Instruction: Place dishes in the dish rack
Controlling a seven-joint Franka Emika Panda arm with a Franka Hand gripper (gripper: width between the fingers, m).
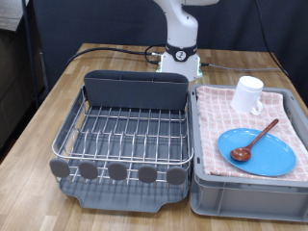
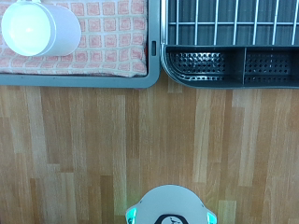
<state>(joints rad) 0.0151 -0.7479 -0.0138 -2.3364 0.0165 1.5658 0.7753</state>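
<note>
The dish rack (image 1: 120, 135) stands empty on the wooden table, on the exterior view's left, with its tall grey cutlery box (image 1: 135, 91) at the far side and round tabs (image 1: 120, 171) along the near edge. The white mug (image 1: 248, 94), the light-blue plate (image 1: 257, 151) and the wooden spoon (image 1: 253, 141), which lies across the plate, all rest on pink checked cloth in a grey bin (image 1: 245, 197) to the right. The wrist view looks down on the mug (image 2: 39, 28) and the rack's cutlery box (image 2: 229, 63). The gripper shows in neither view.
The robot's white base (image 1: 179, 58) stands at the far table edge behind the rack, with a black cable running towards the exterior view's left. It also shows in the wrist view (image 2: 168, 207). Bare wood (image 2: 140, 140) lies between the base and the containers.
</note>
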